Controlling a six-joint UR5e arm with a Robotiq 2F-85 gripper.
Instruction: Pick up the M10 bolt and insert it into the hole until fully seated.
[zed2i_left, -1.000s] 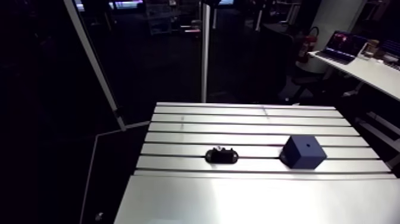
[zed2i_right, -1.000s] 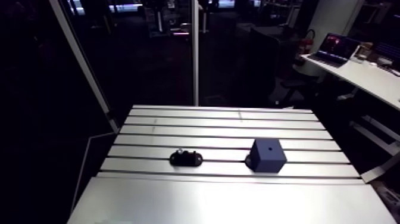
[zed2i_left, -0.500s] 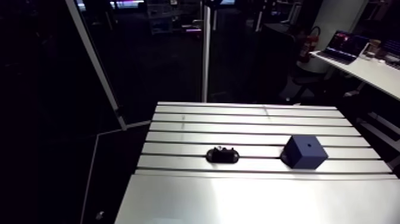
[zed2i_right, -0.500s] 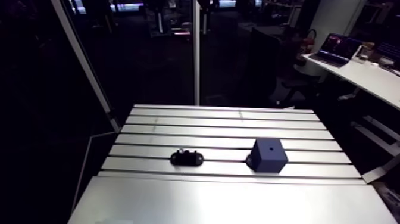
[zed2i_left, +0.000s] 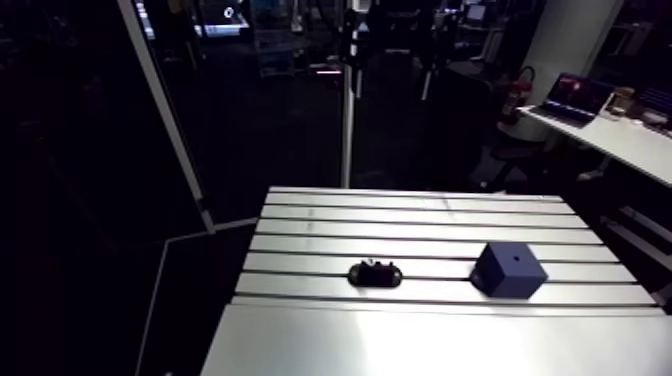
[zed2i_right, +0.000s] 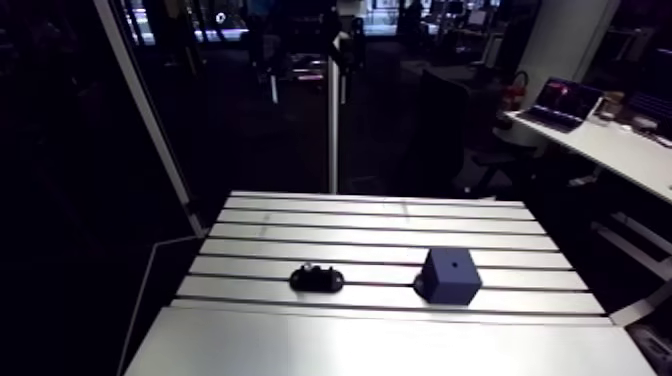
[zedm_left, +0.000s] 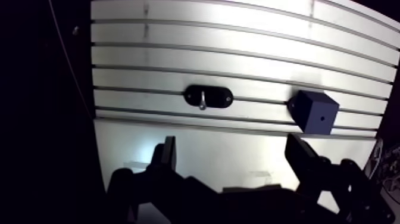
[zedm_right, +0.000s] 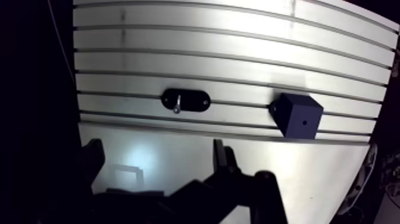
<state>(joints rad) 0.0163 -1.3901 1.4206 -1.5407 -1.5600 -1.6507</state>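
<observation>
M10 bolt (zedm_left: 203, 100): small silvery piece in the middle of the black holder, not gripped. Too small to tell head from shank, or lying from upright.

Table (zed2i_left: 430, 340): one. It has slotted aluminium strips on the far part and a broad smooth plate on the near part. The plate is bare right across. Several slotted strips beyond the objects are bare too, out to the far edge.

Gripper (zedm_left: 231, 146): one, seen in the wrist view and at the top of the arm view, hanging over the smooth plate. Its two fingers (zedm_left: 163, 158) are spread wide with nothing between them. Holder and cube both lie ahead of it, well apart from the fingertips.

Cube (zedm_left: 315, 111): one, dark blue, standing on the slotted part near the seam with the smooth plate. In the arm view it sits right of the table's middle, nearer that side edge but still well in from it. One small hole (zed2i_left: 516, 257) shows in its top face.

Holder (zedm_left: 208, 96): one, black oval, flat on the same strips as the cube. It sits left of the middle in the arm view, with a clear gap of bare table between it and the cube.

Against the earlier pictures the whole arm view has shifted a little, so the camera moved. Holder and cube sit on the same strips, with the same gap between them.
</observation>
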